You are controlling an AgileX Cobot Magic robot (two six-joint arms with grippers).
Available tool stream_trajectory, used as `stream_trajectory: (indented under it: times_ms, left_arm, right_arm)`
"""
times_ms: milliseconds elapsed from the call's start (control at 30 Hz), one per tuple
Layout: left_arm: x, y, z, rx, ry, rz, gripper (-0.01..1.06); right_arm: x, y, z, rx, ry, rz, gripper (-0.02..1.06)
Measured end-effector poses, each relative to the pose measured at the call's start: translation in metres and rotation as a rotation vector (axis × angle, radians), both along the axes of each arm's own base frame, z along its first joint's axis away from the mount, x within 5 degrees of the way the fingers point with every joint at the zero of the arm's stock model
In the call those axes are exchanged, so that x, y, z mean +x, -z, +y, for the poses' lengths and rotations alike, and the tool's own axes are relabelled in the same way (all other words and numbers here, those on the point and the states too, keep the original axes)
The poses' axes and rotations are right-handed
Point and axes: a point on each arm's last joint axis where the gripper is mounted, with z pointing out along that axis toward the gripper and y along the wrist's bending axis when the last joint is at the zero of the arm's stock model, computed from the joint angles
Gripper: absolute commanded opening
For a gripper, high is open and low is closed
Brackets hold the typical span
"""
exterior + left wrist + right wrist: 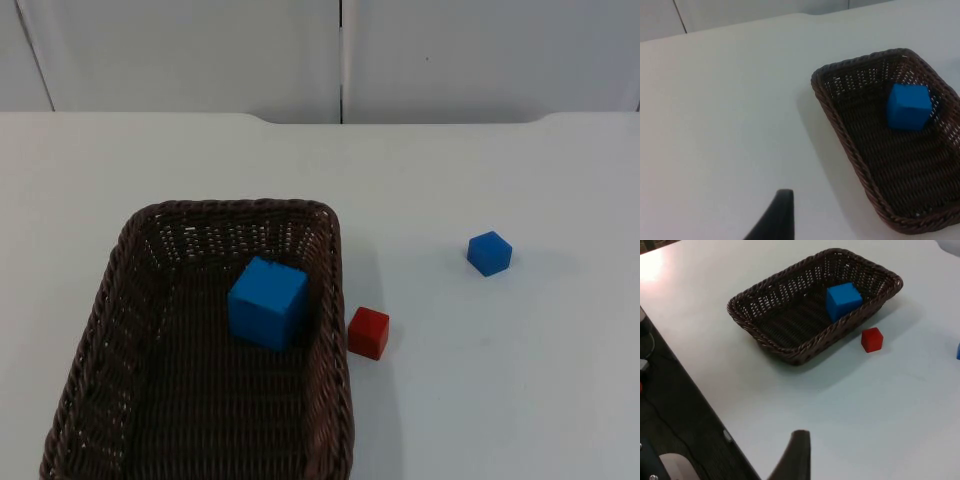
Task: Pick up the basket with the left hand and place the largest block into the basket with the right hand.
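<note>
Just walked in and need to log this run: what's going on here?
Nothing is being handled right now. The large blue block already sits inside the brown wicker basket, which rests on the white table. A small red block lies just outside the basket's wall, and a small blue block lies further off. The left pincer and the right pincer both hang above the table away from the basket, holding nothing.

One woven basket [120, 330] on the bench [500, 380]. Three blocks in all: two blue, one red. The big blue block [267, 302] sits inside the basket, the small blue block [489, 253] and the red block [369, 333] lie outside it.
</note>
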Motion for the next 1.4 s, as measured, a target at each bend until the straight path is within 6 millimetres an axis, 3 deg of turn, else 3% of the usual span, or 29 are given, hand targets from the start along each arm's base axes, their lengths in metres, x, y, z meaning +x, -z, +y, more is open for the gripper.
stream_trajectory:
  times_ms: [600,667,733,800,1400]
  left_arm:
    - [0.0,0.0,0.0,0.0,0.0,0.0,1.05]
    - [0.0,0.0,0.0,0.0,0.0,0.0,1.05]
    - [0.0,0.0,0.0,0.0,0.0,0.0,1.05]
    - [0.0,0.0,0.0,0.0,0.0,0.0,1.05]
    - [0.0,0.0,0.0,0.0,0.0,0.0,1.05]
  right_arm:
    - [-0.0001,0.0,0.0001,0.004,0.001,0.004,0.81]
    - [0.0,0.0,0.0,0.002,0.002,0.003,0.88]
    - [0.0001,0.0,-0.0001,0.001,0.003,0.002,1.02]
    - [0.0001,0.0,-0.0001,0.001,0.003,0.002,1.05]
    - [-0.0006,0.0,0.0005,0.008,-0.003,0.009,1.05]
